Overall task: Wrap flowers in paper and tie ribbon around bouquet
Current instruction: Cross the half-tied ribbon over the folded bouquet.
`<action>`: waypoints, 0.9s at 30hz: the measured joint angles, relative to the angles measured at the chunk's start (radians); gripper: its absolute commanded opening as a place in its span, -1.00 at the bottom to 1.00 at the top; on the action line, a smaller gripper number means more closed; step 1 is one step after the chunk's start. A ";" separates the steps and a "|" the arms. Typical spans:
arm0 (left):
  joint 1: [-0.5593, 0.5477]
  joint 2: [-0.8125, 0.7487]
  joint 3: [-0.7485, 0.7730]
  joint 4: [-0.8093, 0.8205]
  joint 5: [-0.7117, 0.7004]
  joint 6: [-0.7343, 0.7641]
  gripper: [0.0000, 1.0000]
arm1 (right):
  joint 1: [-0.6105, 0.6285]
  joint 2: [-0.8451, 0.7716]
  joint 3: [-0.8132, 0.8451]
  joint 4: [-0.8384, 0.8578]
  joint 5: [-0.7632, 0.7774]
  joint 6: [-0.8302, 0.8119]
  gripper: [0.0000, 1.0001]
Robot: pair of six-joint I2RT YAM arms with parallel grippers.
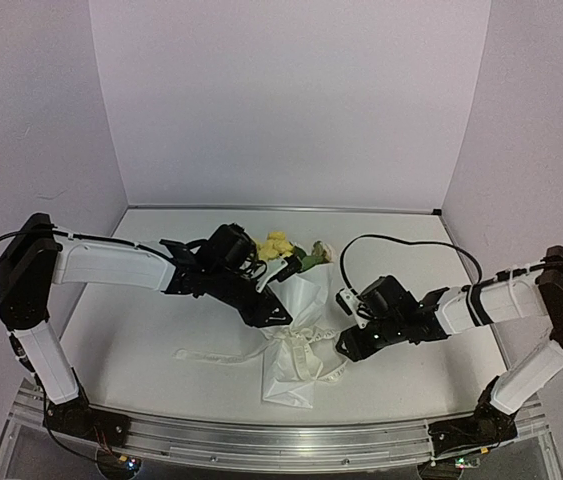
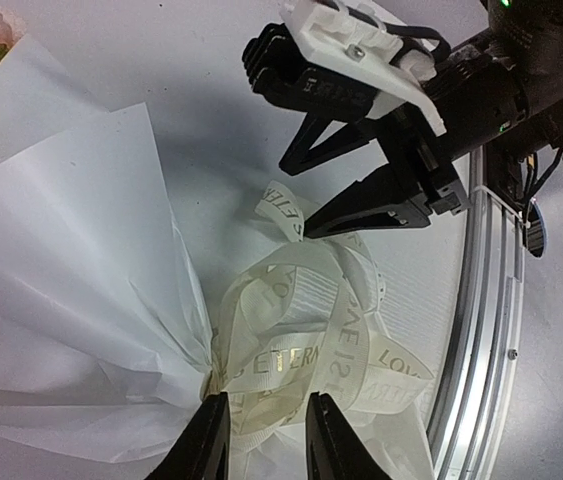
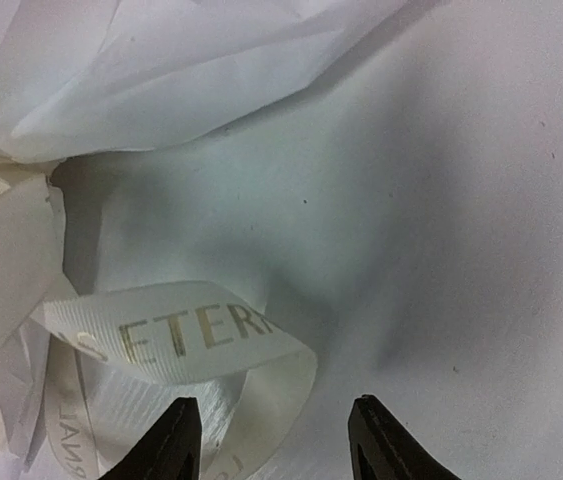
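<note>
1. Left of centre in the top view, a loose tail of the ribbon [image 1: 211, 355] lies flat on the desk [image 1: 131, 330], running leftward from the wrapped bundle.
2. The left tool [image 2: 266, 440] comes in from the left and is open above the ribbon at the waist. In its wrist view, the two dark fingers [image 2: 206, 445] stand apart in front of the bunched, gold-lettered loops.
3. The bouquet [image 1: 301, 320] lies on the desk at centre, between the two arms. Its heads point toward the far wall and its gathered end toward the near edge.
4. The flowers [image 1: 276, 245] stick out of the far end, pale yellow with green leaves.
5. The paper [image 2: 71, 300] fans out white on both sides of the tied waist.
6. The right tool [image 3: 273, 420] is released, with its jaws apart, and sits low over the desk just right of the bow. A curled ribbon loop reaches into the gap between its fingers. Whether the loop touches either finger cannot be told.
</note>
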 measured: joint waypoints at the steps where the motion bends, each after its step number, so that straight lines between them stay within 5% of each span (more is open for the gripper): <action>1: 0.001 0.001 0.003 0.000 0.001 0.000 -0.45 | 0.000 0.011 0.000 0.020 0.004 -0.025 0.03; 7: 0.013 0.003 0.006 0.001 0.007 0.001 -0.45 | 0.000 0.059 0.000 0.107 0.045 -0.132 -0.03; 13: 0.021 0.016 0.019 -0.006 0.022 0.001 -0.45 | 0.000 0.081 0.000 0.163 0.042 -0.149 -0.68; 17: 0.023 0.036 0.041 -0.008 0.039 0.002 -0.45 | 0.000 0.081 0.000 0.187 0.010 -0.106 -0.94; 27: 0.023 0.074 0.068 -0.034 0.056 0.028 -0.44 | 0.013 0.048 0.000 0.193 -0.091 0.058 -1.00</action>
